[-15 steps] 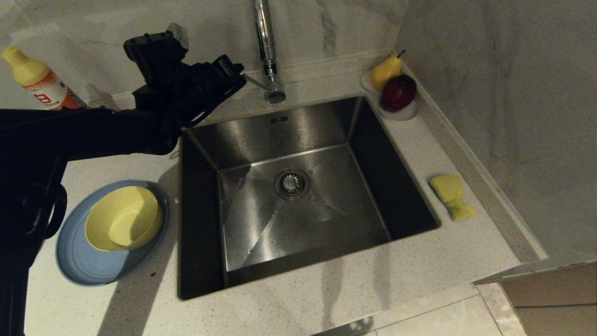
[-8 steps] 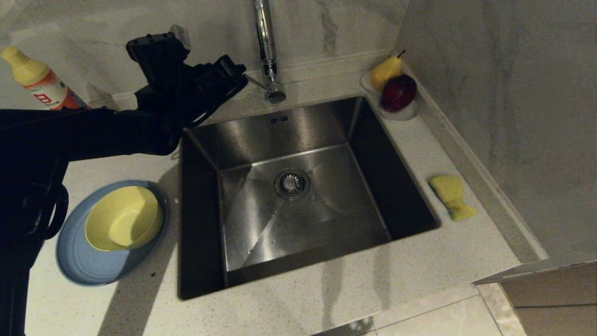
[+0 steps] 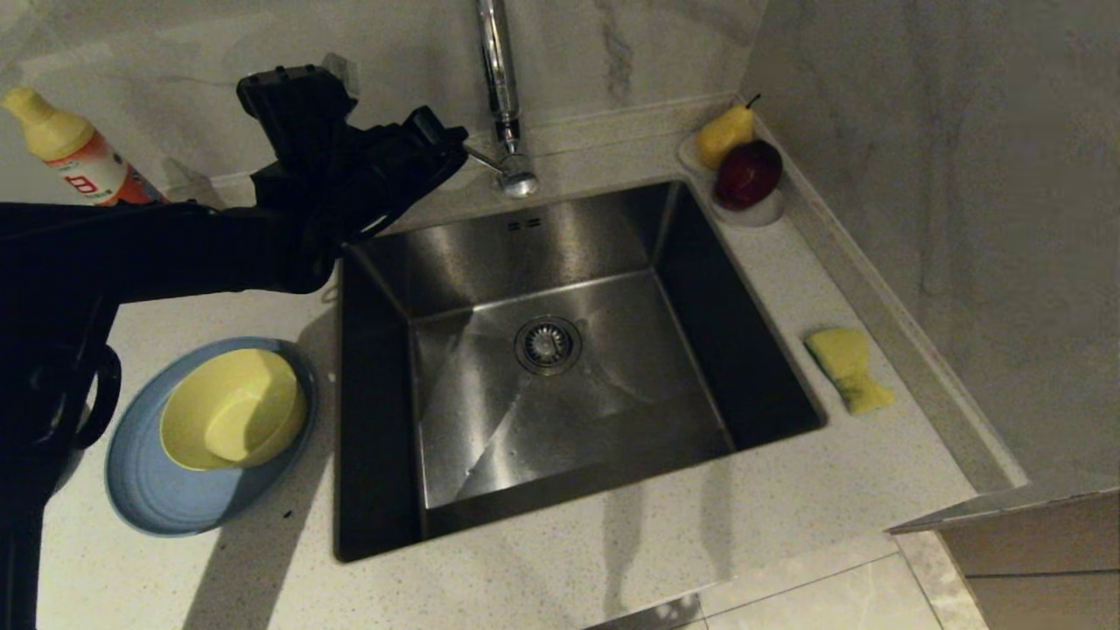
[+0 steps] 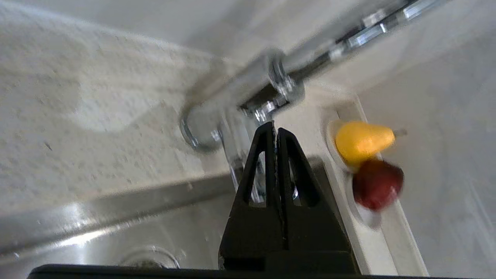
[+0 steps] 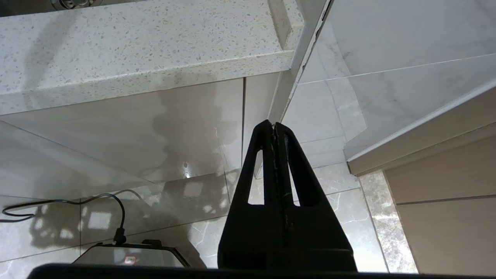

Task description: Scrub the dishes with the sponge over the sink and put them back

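Far left, bottle (image 3: 66, 149) cut off by the frame edge. Yellow bowl (image 3: 232, 407) inside blue plate (image 3: 149, 490), left of sink (image 3: 560, 367). Left gripper (image 3: 455, 144) clenched, empty, now nearer tap (image 3: 503, 105). Sponge (image 3: 847, 367) right of the basin. Right gripper (image 5: 274, 126) clenched beyond the counter edge.
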